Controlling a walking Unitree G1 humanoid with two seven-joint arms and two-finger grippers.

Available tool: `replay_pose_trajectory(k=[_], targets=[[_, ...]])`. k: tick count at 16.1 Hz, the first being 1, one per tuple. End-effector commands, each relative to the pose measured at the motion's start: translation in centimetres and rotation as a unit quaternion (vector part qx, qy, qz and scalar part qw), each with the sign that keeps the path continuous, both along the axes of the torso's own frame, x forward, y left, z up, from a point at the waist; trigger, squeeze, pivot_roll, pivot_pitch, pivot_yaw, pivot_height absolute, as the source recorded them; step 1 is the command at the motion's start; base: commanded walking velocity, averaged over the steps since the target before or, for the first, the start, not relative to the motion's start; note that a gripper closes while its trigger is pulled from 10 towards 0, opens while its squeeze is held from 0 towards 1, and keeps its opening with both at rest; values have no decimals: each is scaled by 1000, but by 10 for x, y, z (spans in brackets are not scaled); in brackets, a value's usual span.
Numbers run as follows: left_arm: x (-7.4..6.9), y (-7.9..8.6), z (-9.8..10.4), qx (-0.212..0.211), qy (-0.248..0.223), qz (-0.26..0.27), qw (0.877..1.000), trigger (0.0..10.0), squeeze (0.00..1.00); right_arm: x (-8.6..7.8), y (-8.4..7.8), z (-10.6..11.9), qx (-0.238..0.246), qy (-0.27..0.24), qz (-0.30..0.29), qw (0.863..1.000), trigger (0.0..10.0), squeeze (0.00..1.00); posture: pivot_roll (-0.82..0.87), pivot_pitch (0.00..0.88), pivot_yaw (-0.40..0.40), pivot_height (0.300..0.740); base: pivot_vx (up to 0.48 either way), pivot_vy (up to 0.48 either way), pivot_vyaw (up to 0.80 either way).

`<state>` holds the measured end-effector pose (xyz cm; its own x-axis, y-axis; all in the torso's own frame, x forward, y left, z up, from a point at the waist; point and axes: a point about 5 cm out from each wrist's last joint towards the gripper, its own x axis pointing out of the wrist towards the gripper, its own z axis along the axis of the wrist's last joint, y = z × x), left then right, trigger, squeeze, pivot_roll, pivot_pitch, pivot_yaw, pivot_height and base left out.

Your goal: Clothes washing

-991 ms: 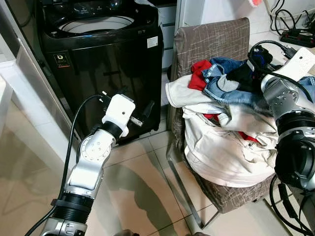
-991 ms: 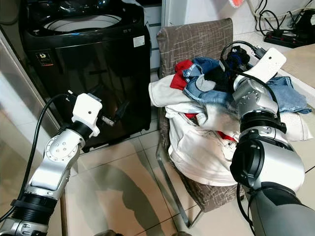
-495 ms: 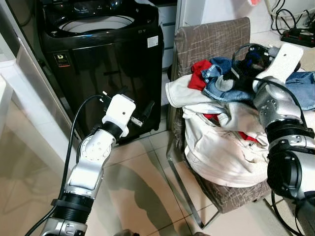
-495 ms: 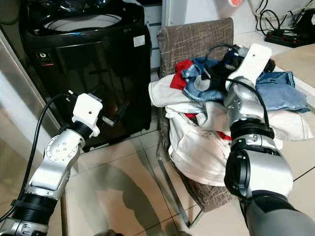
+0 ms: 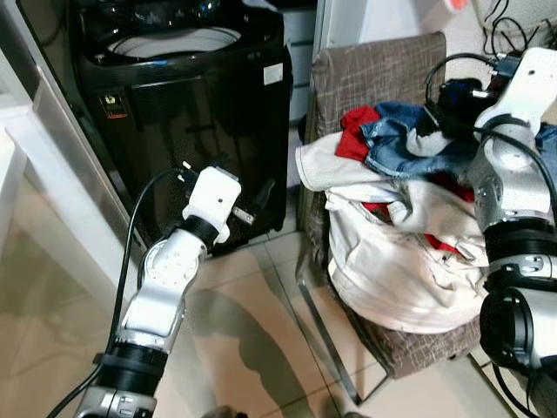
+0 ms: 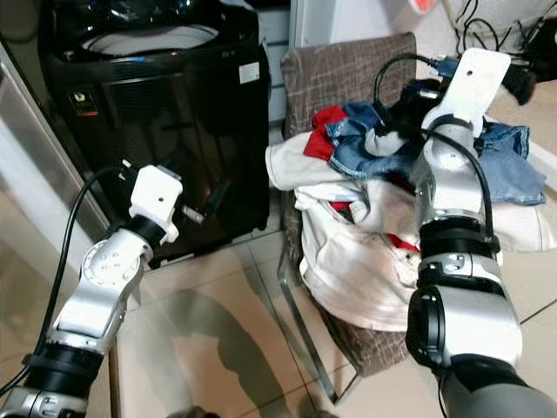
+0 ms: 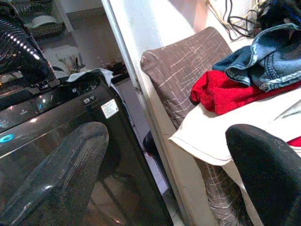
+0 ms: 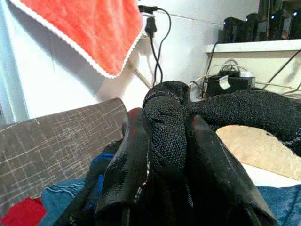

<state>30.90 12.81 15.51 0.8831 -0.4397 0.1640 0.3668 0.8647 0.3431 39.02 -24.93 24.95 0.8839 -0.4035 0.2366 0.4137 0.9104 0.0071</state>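
Two grippers are seen, one on each silver arm. At lower left of the head views, the left gripper (image 5: 252, 207) is held out in front of the one black washing machine (image 5: 187, 122), its two black fingers (image 7: 61, 174) spread apart with nothing between them; the arm rises bent from the bottom edge, a black cable looping beside it. The machine's top opening is seen at upper left, uncovered. At centre right, one grey-brown chair (image 5: 374, 74) carries the heap of clothes (image 5: 396, 218): one red garment (image 5: 355, 131), blue denim (image 5: 400, 144) and pale cream pieces hanging over the seat front. At upper right, the right gripper (image 8: 167, 141) is raised above the back of the heap, near the chair's top edge, and its fingers are clamped together on one black knitted garment (image 8: 188, 117), which bulges between them and trails off to the side. The right arm stands nearly upright from the lower right corner. One orange-red towel (image 8: 89, 33) hangs on the wall behind.
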Motion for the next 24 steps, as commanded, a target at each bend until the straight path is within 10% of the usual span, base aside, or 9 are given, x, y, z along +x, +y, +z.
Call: replay_pose_trajectory(k=[1, 6, 7, 19, 21, 24], targets=[[1, -1, 4, 0, -3, -5, 1000, 10000, 0, -1, -5, 1, 17, 0, -6, 1000, 0, 0, -42, 0, 10, 740, 0, 0, 0], [0, -1, 3, 0, -2, -5, 1000, 10000, 0, -3, -18, -6, 71, 29, -29, 997, 0, 0, -44, 0, 10, 740, 0, 0, 0], [0, -1, 4, 0, -3, -4, 1000, 10000, 0, -3, -20, -15, 103, 48, -34, 993, 10000, 1000, -44, 0, 10, 740, 0, 0, 0], [1, 0, 5, 0, -4, -5, 1000, 10000, 0, 4, -17, 11, 216, 22, 15, 976, 10000, 1000, -36, 0, 8, 740, 0, 0, 0], [0, 0, 5, 2, -4, -6, 1000, 10000, 0, 7, -25, 3, 265, 51, -2, 963, 10000, 0, -32, 0, 10, 740, 0, 0, 0], [1, 1, 6, 3, -5, -4, 1000, 10000, 0, 5, -37, -9, 289, 78, -29, 954, 10000, 0, -28, 0, 10, 740, 0, 0, 0]])
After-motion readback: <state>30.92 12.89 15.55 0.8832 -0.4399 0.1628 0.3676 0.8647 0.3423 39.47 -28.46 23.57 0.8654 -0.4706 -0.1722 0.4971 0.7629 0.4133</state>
